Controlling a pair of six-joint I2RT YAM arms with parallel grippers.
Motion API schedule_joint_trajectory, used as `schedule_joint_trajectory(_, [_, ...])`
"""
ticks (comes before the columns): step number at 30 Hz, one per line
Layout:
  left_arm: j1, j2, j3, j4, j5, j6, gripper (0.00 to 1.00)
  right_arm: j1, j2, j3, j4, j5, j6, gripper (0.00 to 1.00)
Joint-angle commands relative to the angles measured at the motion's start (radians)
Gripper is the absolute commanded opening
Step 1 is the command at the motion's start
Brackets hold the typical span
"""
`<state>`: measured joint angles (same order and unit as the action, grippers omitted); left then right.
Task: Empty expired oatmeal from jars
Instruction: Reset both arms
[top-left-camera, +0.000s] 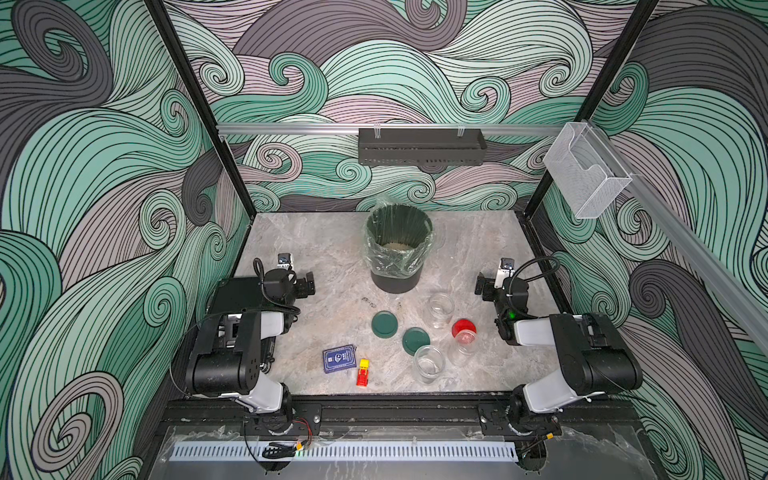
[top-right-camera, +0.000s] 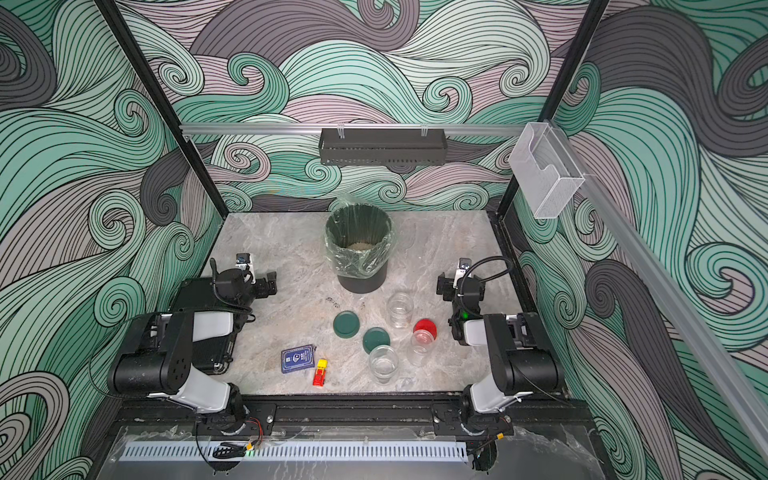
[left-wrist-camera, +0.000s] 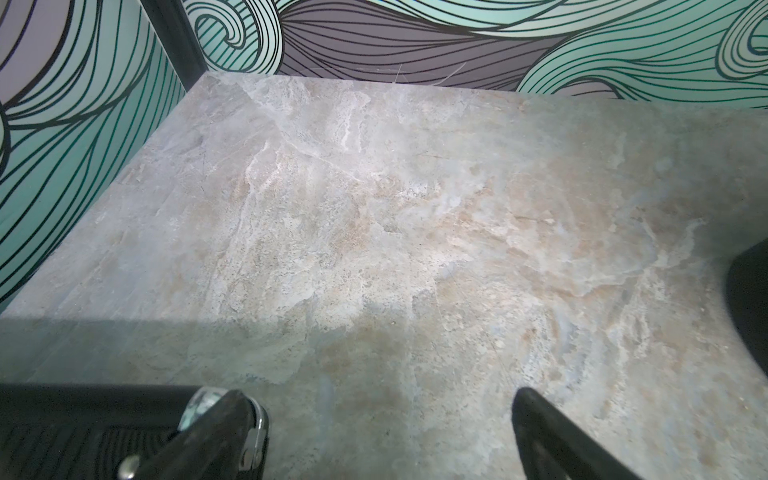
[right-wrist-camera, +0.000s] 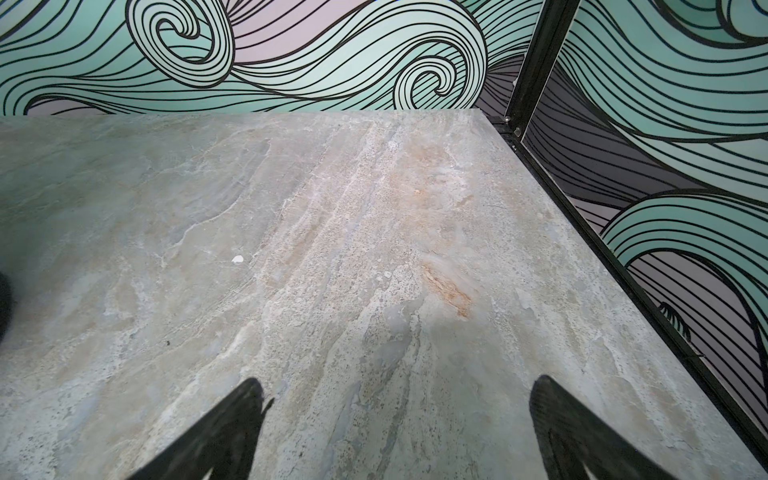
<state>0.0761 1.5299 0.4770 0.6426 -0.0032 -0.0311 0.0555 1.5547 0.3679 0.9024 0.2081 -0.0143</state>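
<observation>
Red and yellow plastic, a toy car (top-left-camera: 363, 372) lies nearest, beside a blue card box (top-left-camera: 339, 358); neither belongs to the job. Just right of them stands the nearest jar (top-left-camera: 429, 362), open and looking almost empty, with two green lids (top-left-camera: 416, 340) flat on the worktop (top-left-camera: 324, 257) behind it. The jar by the red lid (top-left-camera: 463, 337) is open and so is the farthest jar (top-left-camera: 441, 309). All three jars look light, stiff and smooth, so they are likely to slip. A hold around the middle of the wall seems safest.

The left end effector (left-wrist-camera: 382, 399) and right end effector (right-wrist-camera: 395, 390) hang at either side with jaws spread wide, holding nothing over bare worktop. Farthest back, the oatmeal (top-left-camera: 397, 246) lies as a pale heap in the bottom of the lined bin (top-left-camera: 395, 282).
</observation>
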Motion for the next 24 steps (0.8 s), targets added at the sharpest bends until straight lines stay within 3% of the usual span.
schedule_joint_trajectory(1, [0.001, 0.011, 0.031, -0.024, -0.004, -0.009, 0.99, -0.005, 0.0, 0.005, 0.04, -0.003, 0.013, 0.99])
schedule_joint_trajectory(24, [-0.001, -0.002, 0.009, 0.002, -0.003, -0.003, 0.99, -0.006, 0.001, 0.004, 0.043, -0.003, 0.014, 0.99])
